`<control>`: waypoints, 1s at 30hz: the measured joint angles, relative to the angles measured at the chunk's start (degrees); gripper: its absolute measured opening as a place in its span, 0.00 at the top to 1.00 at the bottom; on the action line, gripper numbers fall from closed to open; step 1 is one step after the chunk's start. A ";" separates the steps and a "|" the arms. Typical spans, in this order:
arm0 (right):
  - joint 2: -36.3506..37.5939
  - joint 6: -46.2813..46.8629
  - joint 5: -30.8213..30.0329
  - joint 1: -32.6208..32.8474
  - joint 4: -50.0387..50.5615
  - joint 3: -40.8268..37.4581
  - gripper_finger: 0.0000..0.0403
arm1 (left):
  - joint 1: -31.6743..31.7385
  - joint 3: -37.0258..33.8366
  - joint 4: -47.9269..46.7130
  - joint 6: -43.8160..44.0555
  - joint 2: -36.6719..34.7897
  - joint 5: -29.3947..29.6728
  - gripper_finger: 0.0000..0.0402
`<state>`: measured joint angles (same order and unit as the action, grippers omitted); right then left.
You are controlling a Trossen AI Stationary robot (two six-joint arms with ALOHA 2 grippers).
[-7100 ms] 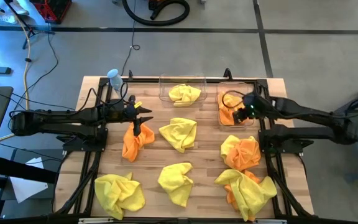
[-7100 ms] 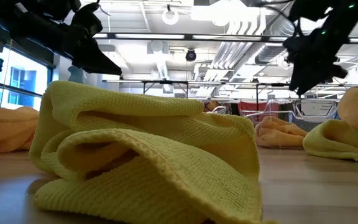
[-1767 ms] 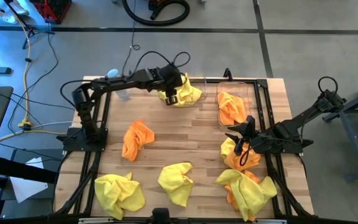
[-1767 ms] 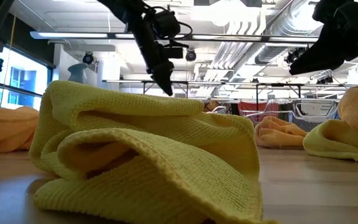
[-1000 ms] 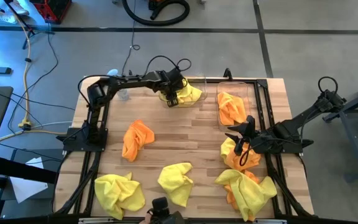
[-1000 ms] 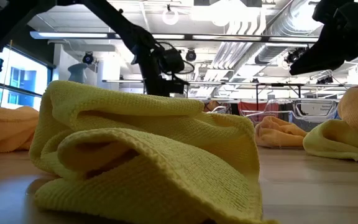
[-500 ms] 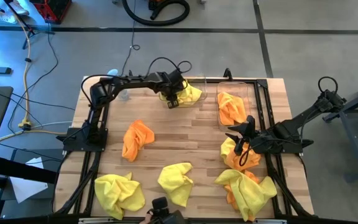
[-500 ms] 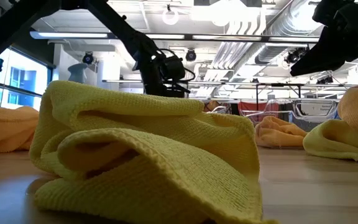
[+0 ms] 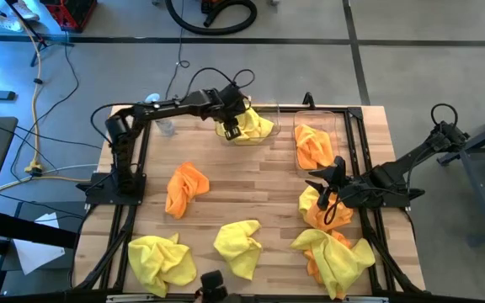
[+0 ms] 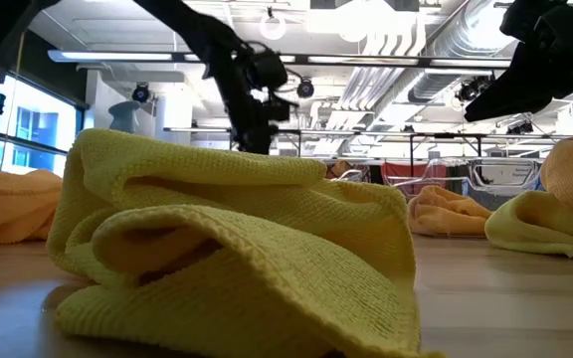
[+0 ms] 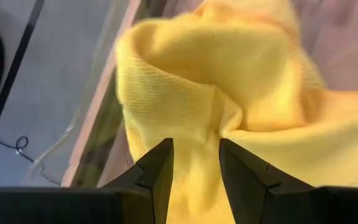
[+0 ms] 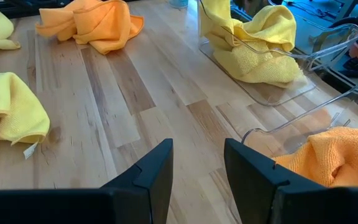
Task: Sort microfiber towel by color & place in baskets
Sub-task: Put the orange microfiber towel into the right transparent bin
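Two clear baskets stand at the table's far edge. The left basket (image 9: 269, 108) holds a yellow towel (image 9: 253, 126); the right basket (image 9: 340, 118) holds an orange towel (image 9: 311, 145). My left gripper (image 9: 232, 130) hangs open just above the yellow towel (image 11: 229, 81), pointing steeply down, with nothing between its fingers. My right gripper (image 9: 322, 192) waits open at the right, over an orange and yellow towel heap (image 9: 327, 209). More towels lie rumpled on the wood: orange (image 9: 185, 187), yellow (image 9: 239, 244) and yellow (image 9: 162, 261).
A mixed yellow and orange heap (image 9: 337, 257) lies at the near right corner. A small bottle (image 9: 166, 127) stands at the far left, beside the left arm. Bare wood (image 9: 251, 189) lies in the table's middle. Black frame rails run along both sides.
My left gripper has come down over the yellow towel in the left basket, its fingers staying open. The towel stays in the basket.
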<state>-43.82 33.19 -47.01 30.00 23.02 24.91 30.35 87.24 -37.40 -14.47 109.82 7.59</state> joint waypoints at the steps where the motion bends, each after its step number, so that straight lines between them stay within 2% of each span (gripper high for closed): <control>1: 0.01 0.00 -0.01 0.02 0.01 0.00 0.66 | -0.27 0.00 -0.89 0.70 -1.10 -0.43 0.71; 7: 0.01 0.04 0.01 0.01 -0.01 0.00 0.66 | -5.35 -0.13 -6.07 6.51 -6.60 -1.13 0.71; 12: 0.01 2.59 0.01 0.00 0.01 0.00 0.66 | -13.02 -1.47 -8.83 9.27 -9.88 -0.72 0.71; 16: 0.01 2.93 0.01 0.00 -0.08 0.00 0.66 | -19.26 -9.70 -1.84 9.27 -13.53 -2.93 0.71; 22: 0.00 5.87 0.03 0.01 -0.05 0.00 0.66 | -26.62 -26.57 11.08 18.52 -22.71 -2.53 0.71; 26: 0.01 5.14 0.01 0.00 -0.24 0.00 0.66 | -31.02 -33.64 11.97 24.00 -29.49 1.70 0.71; 30: -0.01 3.63 -1.20 0.00 -1.03 0.00 0.66 | -35.08 -39.22 12.99 24.27 -35.35 6.79 0.71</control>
<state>-43.83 36.82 -48.21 30.00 21.99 24.91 -4.73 48.02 -24.41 9.80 74.48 14.38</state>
